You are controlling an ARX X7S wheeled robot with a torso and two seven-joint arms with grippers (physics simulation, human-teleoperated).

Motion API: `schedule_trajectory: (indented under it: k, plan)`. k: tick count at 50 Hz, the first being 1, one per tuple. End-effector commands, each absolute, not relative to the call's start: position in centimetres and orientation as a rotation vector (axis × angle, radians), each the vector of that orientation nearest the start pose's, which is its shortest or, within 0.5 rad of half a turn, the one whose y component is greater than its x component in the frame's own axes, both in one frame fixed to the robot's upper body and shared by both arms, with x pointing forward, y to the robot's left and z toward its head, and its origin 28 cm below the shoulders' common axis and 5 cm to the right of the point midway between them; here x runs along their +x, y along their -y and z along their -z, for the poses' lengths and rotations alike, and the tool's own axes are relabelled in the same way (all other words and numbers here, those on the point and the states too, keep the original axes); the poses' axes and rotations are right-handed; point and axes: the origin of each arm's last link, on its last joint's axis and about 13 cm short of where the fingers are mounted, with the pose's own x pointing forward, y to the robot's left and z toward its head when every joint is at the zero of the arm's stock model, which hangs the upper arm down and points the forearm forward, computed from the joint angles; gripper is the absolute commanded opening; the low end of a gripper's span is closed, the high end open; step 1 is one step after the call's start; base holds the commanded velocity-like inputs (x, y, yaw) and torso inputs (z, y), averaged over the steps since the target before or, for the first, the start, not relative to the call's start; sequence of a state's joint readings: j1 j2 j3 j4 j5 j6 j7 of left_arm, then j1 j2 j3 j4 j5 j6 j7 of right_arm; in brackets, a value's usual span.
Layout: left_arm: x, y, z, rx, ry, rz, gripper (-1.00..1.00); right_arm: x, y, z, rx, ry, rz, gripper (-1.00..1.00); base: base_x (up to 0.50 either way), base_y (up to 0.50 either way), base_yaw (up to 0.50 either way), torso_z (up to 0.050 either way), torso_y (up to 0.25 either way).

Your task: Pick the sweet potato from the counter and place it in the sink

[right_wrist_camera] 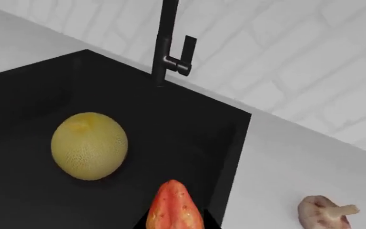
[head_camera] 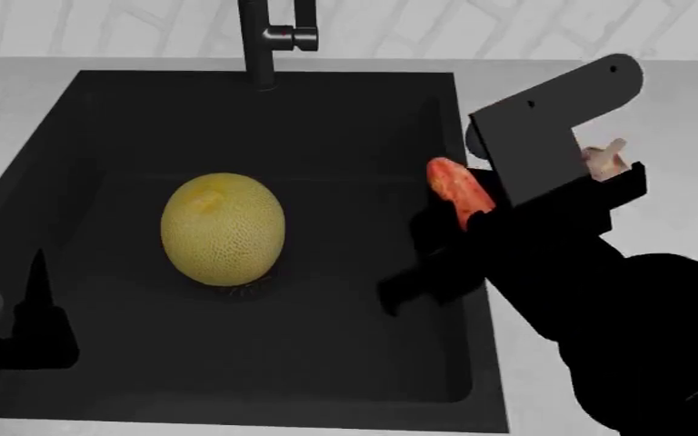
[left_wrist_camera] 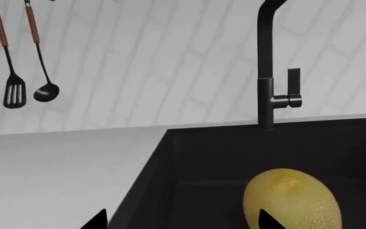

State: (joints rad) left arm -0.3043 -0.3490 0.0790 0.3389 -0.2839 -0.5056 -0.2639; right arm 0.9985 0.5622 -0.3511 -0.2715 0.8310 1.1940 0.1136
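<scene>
A: Sweet potato point(head_camera: 457, 193) — where is it found?

B: It is clamped in the right gripper point(head_camera: 462, 221) and carried above the right edge of the sink point(head_camera: 362, 109), off the counter point(head_camera: 689, 145). In the right wrist view its tapered tip point(right_wrist_camera: 172, 206) is seen against the black basin.

A: Which step is judged to be in hand?

B: The carry to the sink. A short move further over the basin and a release are called for next, clear of the melon point(head_camera: 223, 228) near the drain.

A: And the left gripper point(left_wrist_camera: 179, 220)?

B: It is held over the sink's left side, fingers apart, nothing between them.

A: What else is noted?

B: A garlic bulb point(right_wrist_camera: 323, 212) on the counter, the faucet point(head_camera: 274, 41), and utensils point(left_wrist_camera: 15, 71) on the wall. No writing or brand can be read.
</scene>
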Motion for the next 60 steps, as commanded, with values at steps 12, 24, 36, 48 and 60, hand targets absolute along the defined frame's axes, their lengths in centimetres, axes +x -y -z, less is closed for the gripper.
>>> schedule_trajectory:
  k: [12,24,36,48,60]
  plan:
    - [25.9,-25.5,-13.0,0.101,0.118,-0.112,1.0,36.5,6.5,-26.6,-0.271,-0.338,-0.609,-1.0,0.0,0.0,0.0,0.0,0.0]
    - [26.0,-25.4,-13.1,0.103,0.125,-0.107,1.0,40.0,4.2,-24.9,-0.303,-0.526,-0.672,-1.0,0.0,0.0,0.0,0.0,0.0]
    - [25.9,-25.6,-12.9,0.098,0.123,-0.111,1.0,40.2,3.5,-22.2,-0.374,-0.672,-0.663,-1.0,0.0,0.0,0.0,0.0,0.0]
    - [25.7,-25.5,-12.8,0.097,0.12,-0.11,1.0,39.7,3.7,-19.6,-0.381,-0.76,-0.64,-1.0,0.0,0.0,0.0,0.0,0.0]
    - [25.7,-25.6,-12.6,0.097,0.116,-0.112,1.0,39.4,4.1,-18.0,-0.382,-0.81,-0.622,-1.0,0.0,0.0,0.0,0.0,0.0]
